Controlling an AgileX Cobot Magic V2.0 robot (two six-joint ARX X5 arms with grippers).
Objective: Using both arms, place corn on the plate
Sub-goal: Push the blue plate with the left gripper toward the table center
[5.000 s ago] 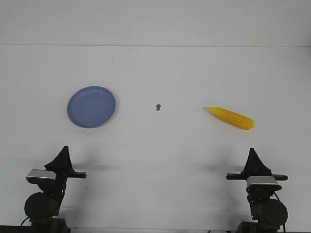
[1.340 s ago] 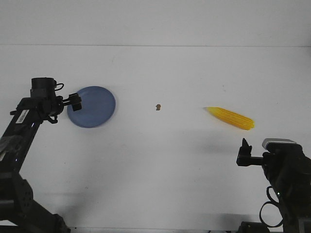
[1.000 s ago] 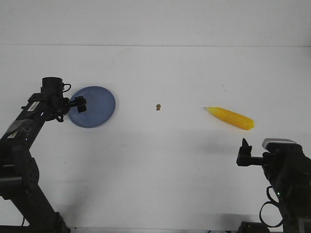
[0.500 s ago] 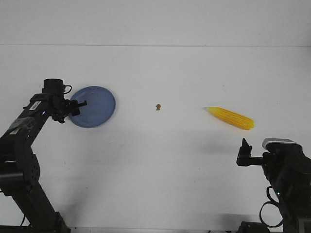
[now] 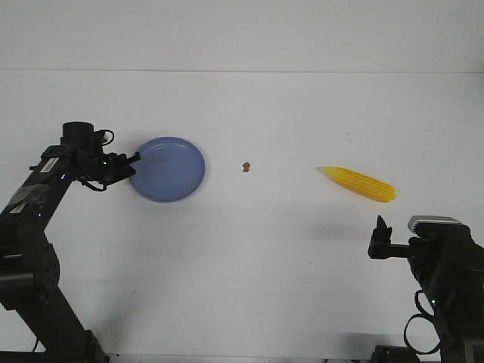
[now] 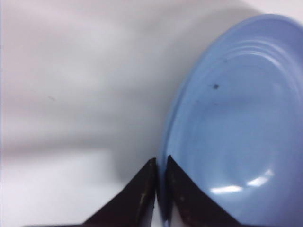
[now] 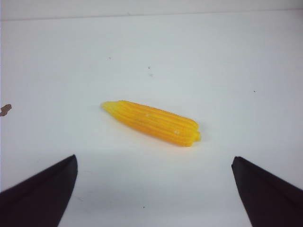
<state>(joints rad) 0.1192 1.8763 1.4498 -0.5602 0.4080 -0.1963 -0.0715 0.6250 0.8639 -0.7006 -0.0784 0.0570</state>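
The periwinkle-blue plate (image 5: 169,169) sits left of the table's middle, and my left gripper (image 5: 133,160) is shut on its left rim. In the left wrist view the plate (image 6: 236,123) fills one side, and the gripper (image 6: 160,163) pinches the rim between its two dark fingers. The yellow corn (image 5: 358,184) lies on the table at the right, its pointed end toward the plate. My right gripper (image 5: 380,236) hangs near the front right, short of the corn. Its fingers stand wide open (image 7: 154,163) with the corn (image 7: 152,122) lying ahead of them, untouched.
A tiny brown speck (image 5: 246,166) lies on the white table between plate and corn, also at the edge of the right wrist view as a speck (image 7: 4,110). The table's far edge (image 5: 242,72) meets a pale wall.
My left arm reached the plate's left rim, shut on it, and has dragged the plate rightward in the last half second. The right arm has risen and opened its gripper, and the corn has held still.
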